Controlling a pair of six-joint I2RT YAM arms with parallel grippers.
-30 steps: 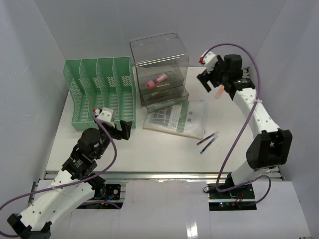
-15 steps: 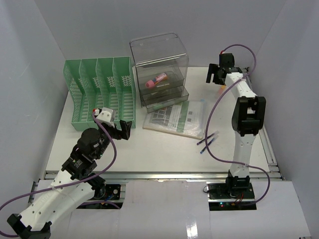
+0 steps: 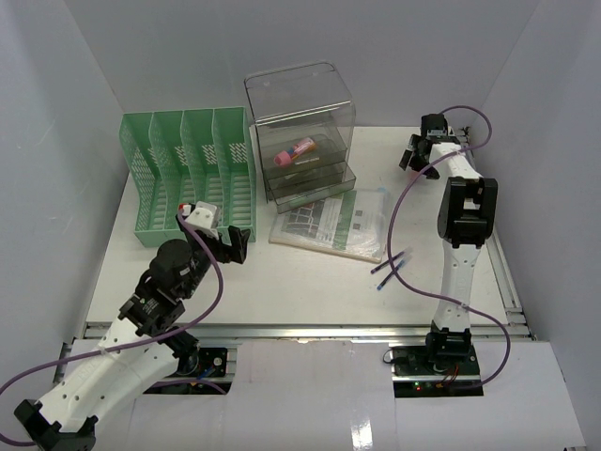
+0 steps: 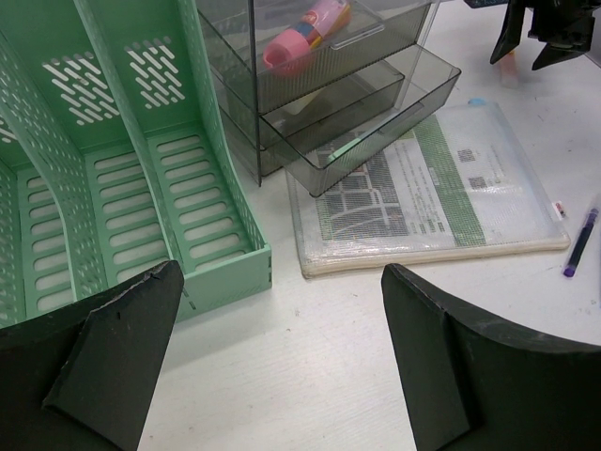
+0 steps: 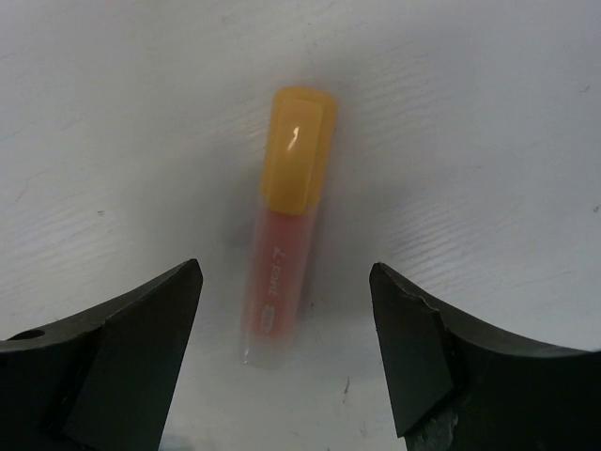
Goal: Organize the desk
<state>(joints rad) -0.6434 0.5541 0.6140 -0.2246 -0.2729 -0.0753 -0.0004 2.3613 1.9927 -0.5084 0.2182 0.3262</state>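
The desk [image 3: 282, 291] is a white tabletop with a metal rail at its front. An orange-capped, pink-bodied highlighter [image 5: 285, 235] lies flat on it at the far right. My right gripper [image 5: 284, 277] [image 3: 417, 156] is low over it, open, one finger on each side of the barrel with a gap to both. From the left wrist view the highlighter [image 4: 508, 71] shows as a pale stub under the right gripper's fingers [image 4: 512, 33]. My left gripper [image 4: 282, 272] [image 3: 238, 243] hangs open over bare desk in front of the green rack, holding nothing.
A green mesh file rack [image 3: 188, 178] stands at the back left. Beside it is a clear drawer box [image 3: 300, 122] with a fat pink-capped tube [image 3: 294, 152] in an open drawer. A plastic document pouch [image 3: 333, 221] lies before it. Two purple pens [image 3: 392, 265] lie to its right.
The right arm has swung back and dropped its gripper to the desk at the far right, and its jaws have narrowed a little. The left arm has barely shifted.
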